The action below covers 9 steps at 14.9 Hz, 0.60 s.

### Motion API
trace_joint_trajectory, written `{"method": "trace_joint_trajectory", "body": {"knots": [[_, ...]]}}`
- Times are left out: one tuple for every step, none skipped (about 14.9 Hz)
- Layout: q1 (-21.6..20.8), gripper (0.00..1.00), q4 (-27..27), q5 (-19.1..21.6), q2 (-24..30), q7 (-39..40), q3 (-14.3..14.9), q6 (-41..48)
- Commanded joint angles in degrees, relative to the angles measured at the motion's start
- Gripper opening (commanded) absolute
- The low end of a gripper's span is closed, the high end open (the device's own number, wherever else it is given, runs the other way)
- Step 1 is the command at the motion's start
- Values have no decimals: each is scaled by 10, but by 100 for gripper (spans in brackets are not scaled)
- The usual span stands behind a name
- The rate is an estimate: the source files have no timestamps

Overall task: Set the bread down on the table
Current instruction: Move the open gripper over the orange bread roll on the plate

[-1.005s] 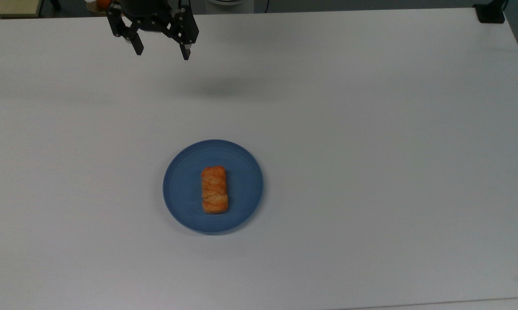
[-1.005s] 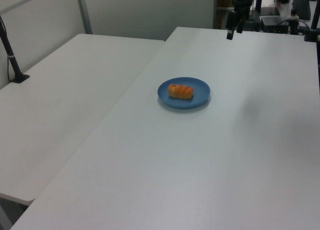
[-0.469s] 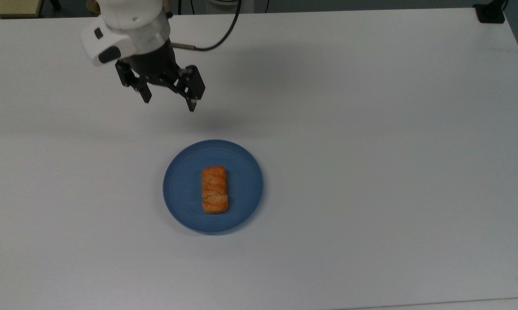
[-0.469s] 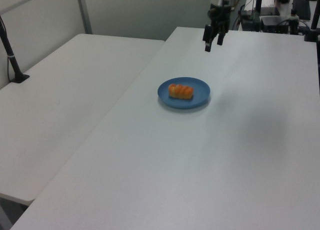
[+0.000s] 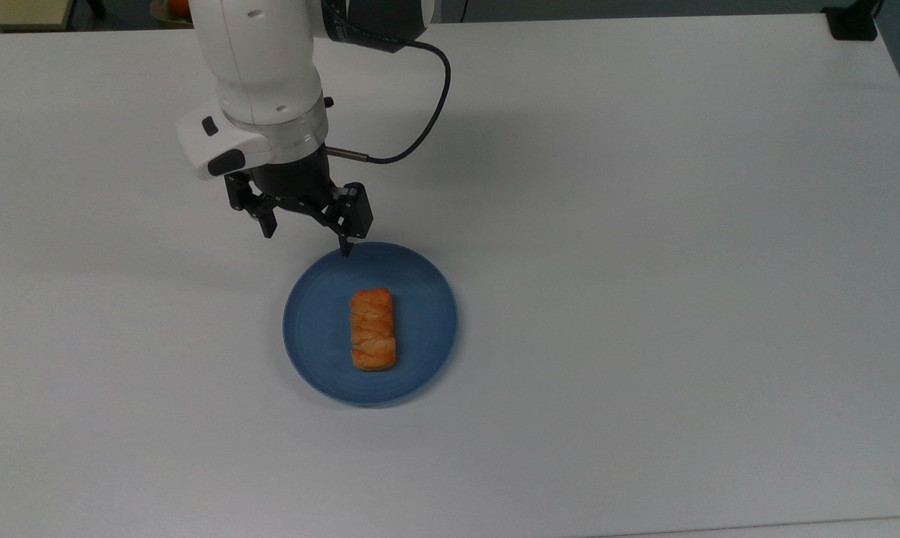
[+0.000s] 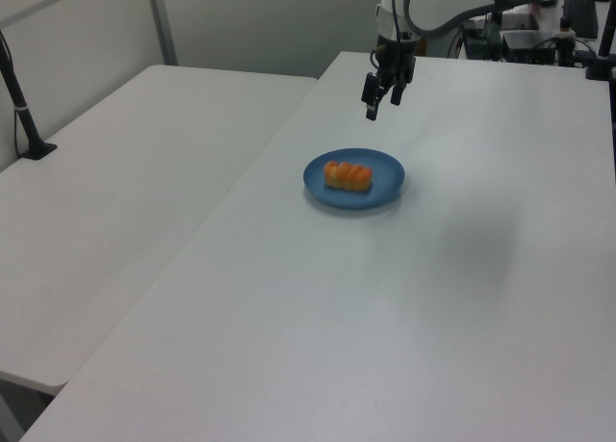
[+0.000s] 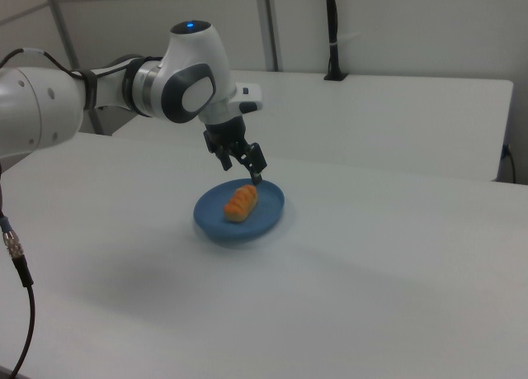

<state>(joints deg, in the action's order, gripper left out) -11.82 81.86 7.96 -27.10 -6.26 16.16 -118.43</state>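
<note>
The tool (image 5: 308, 240) hangs released above the plate's (image 5: 420, 329) far rim. The bread (image 5: 373, 329) lies mid-plate, toward the table's (image 5: 644, 224) near edge, long axis pointing away from the tool.

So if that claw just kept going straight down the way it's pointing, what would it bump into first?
Probably the far rim of the blue plate or the table beside it. The open gripper hangs above that edge, short of the bread; depth is hard to judge.
</note>
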Motion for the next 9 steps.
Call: {"method": "trace_joint_trajectory", "body": {"knots": [[2,100,-9,-12,0,-7,8,-42],[3,100,-9,-14,-3,-5,5,-64],[0,100,-10,-15,-13,-9,0,-76],[-3,100,-10,-15,-17,-12,-2,-87],[-3,100,-9,-8,-16,-9,-6,-87],[-4,100,-7,-9,-16,-6,-10,-84],[-3,100,-5,-10,-19,-5,-14,-88],[-4,100,-5,-8,-27,-11,-17,-89],[-4,100,-5,-9,-33,-11,-21,-90]]}}
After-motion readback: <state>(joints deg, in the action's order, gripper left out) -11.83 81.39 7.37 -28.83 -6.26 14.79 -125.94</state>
